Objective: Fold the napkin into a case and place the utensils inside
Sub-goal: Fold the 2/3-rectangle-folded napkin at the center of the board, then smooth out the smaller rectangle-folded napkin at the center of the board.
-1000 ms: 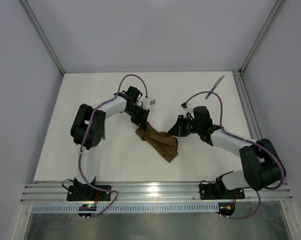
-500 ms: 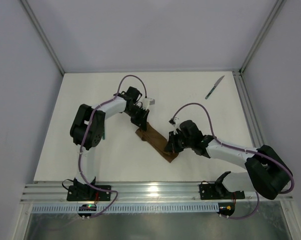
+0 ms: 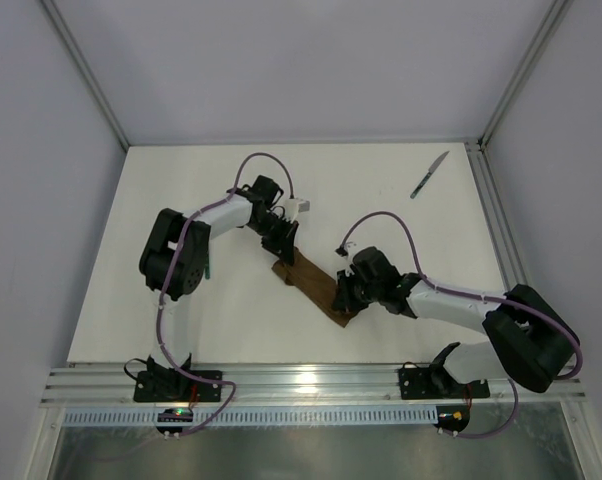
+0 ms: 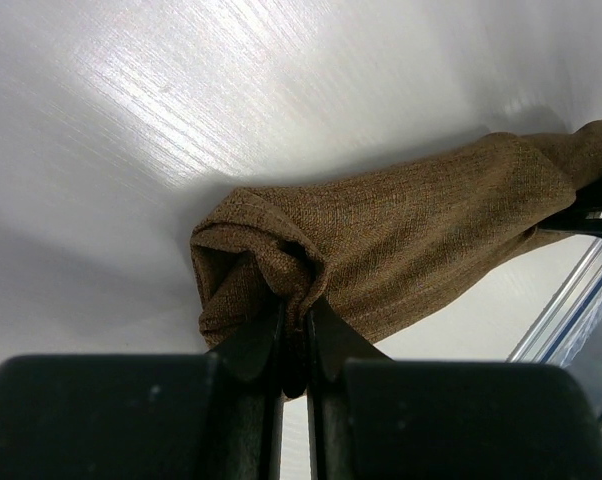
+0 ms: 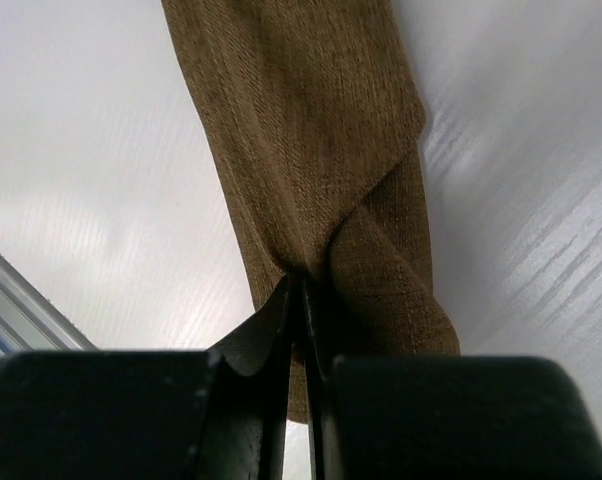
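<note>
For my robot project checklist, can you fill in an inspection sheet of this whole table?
Surface: white table, glossy.
Job's things: brown napkin folded into a narrow strip; knife lying at the far right corner; second utensil's teal handle showing beside the left arm.
Clutter: nothing seen.
Grippers: left gripper shut on the napkin's far end; right gripper shut on its near end.
Cables: purple cables loop above both arms.
Surroundings: pale walls, metal rails along the near edge.
</note>
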Robot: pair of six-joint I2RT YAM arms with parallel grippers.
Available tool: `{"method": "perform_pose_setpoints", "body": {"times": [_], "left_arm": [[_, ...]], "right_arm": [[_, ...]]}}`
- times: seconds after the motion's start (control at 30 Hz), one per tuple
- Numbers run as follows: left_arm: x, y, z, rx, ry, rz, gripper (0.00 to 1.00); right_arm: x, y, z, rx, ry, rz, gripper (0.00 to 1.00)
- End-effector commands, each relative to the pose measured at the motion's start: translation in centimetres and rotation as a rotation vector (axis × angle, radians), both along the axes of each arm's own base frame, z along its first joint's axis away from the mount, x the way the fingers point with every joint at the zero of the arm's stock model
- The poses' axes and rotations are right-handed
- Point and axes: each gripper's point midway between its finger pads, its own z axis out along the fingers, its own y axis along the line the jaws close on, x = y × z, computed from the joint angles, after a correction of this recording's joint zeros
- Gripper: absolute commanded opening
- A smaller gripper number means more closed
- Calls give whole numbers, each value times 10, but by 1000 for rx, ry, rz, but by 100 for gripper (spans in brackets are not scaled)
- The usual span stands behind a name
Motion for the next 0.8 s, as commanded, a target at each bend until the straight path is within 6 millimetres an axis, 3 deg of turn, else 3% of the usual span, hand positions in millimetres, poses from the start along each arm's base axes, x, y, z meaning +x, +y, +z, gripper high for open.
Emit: {"method": "perform_pose_setpoints", "body": {"times": [0.0,0.07,0.1,0.2,0.33,0.4,0.5,0.57,0.67,0.77], "left_arm": [[-10,28,-22,125,16,-3,0],[-10,28,-18,121,9,-1,0],[-10,27,-17,115,9,-2,0],[-11,23,-10,90,1,-7,0],[-12,21,-7,70,-5,-17,0],[-13,21,-6,69,-6,-16,0],[-13,21,-3,67,-11,-16,0],[-13,22,-3,70,-14,-9,0],[-12,21,0,63,-22,-7,0],[-13,20,-3,61,-10,-5,1]], "right_arm": [[-11,-14,-8,-84,54,-9,11],[-8,-13,13,-66,29,-14,19],[1,-7,34,-38,-10,-23,33],[11,-2,84,31,-99,-47,43],[12,11,121,124,-129,-21,51],[25,6,117,85,-144,-88,55],[39,-4,95,7,-86,-181,56],[40,2,84,-1,-40,-186,48],[36,15,83,21,-50,-154,37],[27,19,73,21,-24,-149,36]]}}
